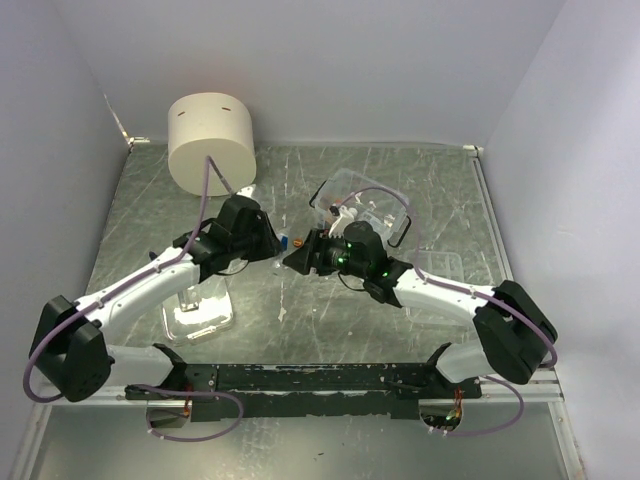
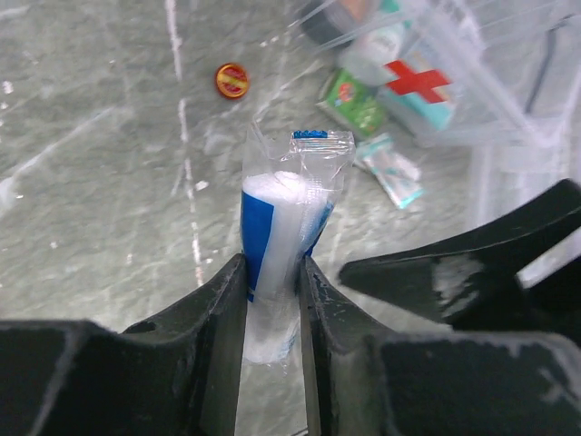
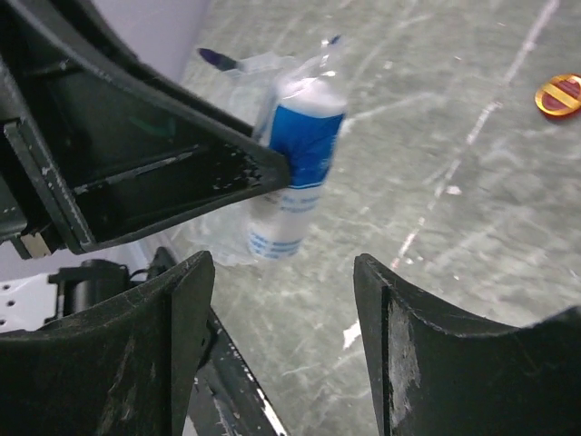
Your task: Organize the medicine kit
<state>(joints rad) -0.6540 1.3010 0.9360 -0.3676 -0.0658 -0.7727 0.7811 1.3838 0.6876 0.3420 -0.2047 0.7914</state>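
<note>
My left gripper point(image 2: 272, 272) is shut on a white and blue roll in clear wrap point(image 2: 283, 218) and holds it above the table; the roll also shows in the right wrist view point(image 3: 295, 150) and as a small blue bit in the top view point(image 1: 286, 242). My right gripper point(image 3: 283, 272) is open and empty, facing the roll from a short way off. The medicine kit point(image 1: 372, 212), a clear box with a red cross point(image 2: 416, 80), stands behind the right gripper. A green packet point(image 2: 354, 102) and a teal-edged packet point(image 2: 388, 169) lie beside it.
A large cream cylinder point(image 1: 210, 140) stands at the back left. A clear lid or tray point(image 1: 197, 312) lies under the left arm, another clear piece point(image 1: 440, 272) by the right arm. A small red and gold round tin point(image 2: 231, 80) lies on the table.
</note>
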